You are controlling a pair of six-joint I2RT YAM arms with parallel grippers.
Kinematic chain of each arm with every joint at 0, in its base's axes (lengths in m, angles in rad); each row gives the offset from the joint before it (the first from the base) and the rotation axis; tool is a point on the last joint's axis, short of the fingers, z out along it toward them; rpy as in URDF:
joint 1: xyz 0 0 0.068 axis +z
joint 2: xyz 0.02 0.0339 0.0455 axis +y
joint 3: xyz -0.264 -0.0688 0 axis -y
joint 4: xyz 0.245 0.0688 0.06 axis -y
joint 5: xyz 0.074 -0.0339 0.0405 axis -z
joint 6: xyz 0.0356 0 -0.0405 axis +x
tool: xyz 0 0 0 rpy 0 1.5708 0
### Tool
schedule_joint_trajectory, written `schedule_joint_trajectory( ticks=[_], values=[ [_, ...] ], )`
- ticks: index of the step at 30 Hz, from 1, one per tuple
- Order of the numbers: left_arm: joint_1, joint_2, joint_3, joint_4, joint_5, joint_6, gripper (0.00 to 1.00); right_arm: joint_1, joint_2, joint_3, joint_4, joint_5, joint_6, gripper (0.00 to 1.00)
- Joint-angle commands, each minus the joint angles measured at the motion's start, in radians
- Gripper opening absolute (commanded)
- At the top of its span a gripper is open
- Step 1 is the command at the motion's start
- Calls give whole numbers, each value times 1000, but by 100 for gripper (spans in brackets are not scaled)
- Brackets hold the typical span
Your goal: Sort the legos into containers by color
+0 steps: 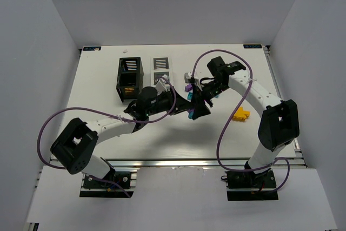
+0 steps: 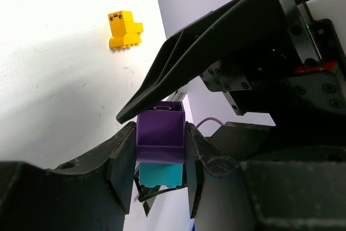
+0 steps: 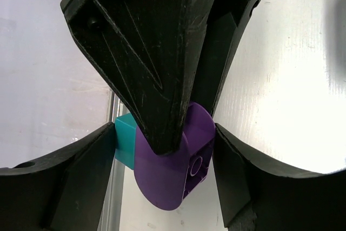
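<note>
A purple lego [image 2: 160,136] stuck to a teal lego [image 2: 159,174] is held in my left gripper above the table's middle. My left gripper [image 2: 159,150] is shut on this stack, its pads against the sides of the purple brick. My right gripper [image 3: 165,160] is opening around the same stack, one finger by the teal lego [image 3: 124,142], the other by the purple lego [image 3: 167,182]. In the top view the left gripper [image 1: 186,106] and right gripper [image 1: 199,106] meet tip to tip. The black container [image 1: 130,78] and white container [image 1: 161,68] stand at the back left.
A yellow-orange lego [image 1: 241,114] lies on the table to the right; it also shows in the left wrist view [image 2: 124,29]. A loose purple lego [image 1: 188,87] and a small grey piece [image 1: 189,76] lie behind the grippers. Cables loop over both arms.
</note>
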Motion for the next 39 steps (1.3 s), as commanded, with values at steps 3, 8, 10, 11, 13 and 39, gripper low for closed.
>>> schedule_joint_trajectory(
  ticks=[3,8,10,11,13,39],
  values=[
    [-6,-34,29,11,27,8,3,7,-37,-3,23,-19,-28,89],
    [-1,-89,15,-56,-19,31,0,4,-46,-31,66,12,26,89],
    [4,-110,11,-93,-41,51,0,1,-63,-43,117,36,53,89],
    [10,-133,6,-110,-47,63,0,-2,-70,-57,136,44,85,89],
    [16,-161,0,-171,-81,83,0,-17,-95,-69,193,58,109,89],
    [39,-624,-58,-327,-500,287,0,-7,-420,-419,741,41,490,51]
  ],
)
